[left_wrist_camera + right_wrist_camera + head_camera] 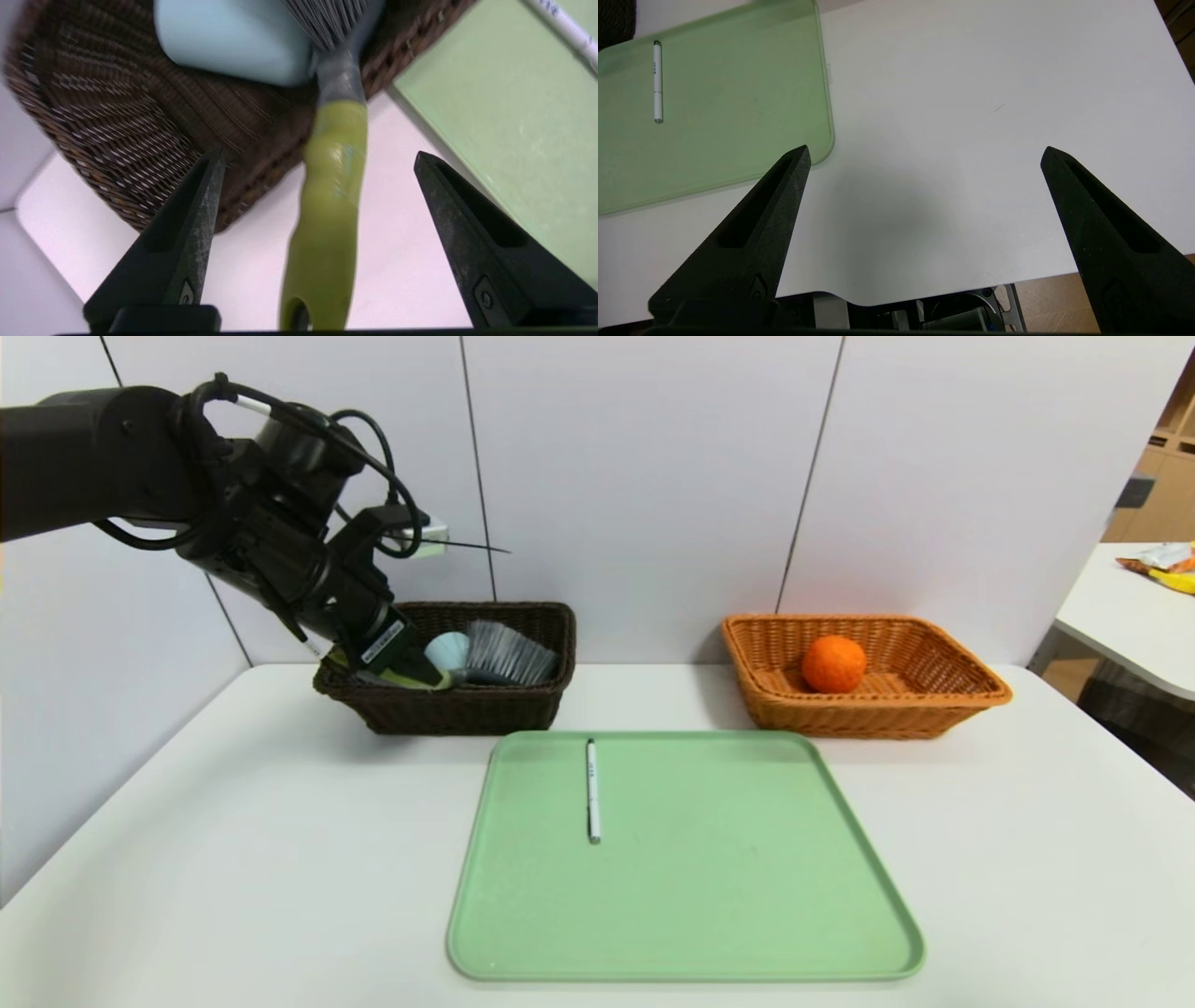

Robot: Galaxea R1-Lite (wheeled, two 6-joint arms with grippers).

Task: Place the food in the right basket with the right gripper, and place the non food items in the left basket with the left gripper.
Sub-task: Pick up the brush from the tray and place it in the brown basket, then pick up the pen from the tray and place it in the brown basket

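Where the white desk (280, 859) spreads widest, 1 green tray (691, 896) bears 1 white pen (594, 793). Behind it stand 2 baskets: the orange basket (878, 717), holding 1 orange fruit (834, 664), and the dark basket (467, 711), holding a light-blue object (448, 651) and a brush (329, 186). The brush's yellow-green handle lies between the wide-spread fingers of the left gripper (317, 158), at the dark basket. The right gripper (927, 149), spread wide, is over the desk beside the tray.
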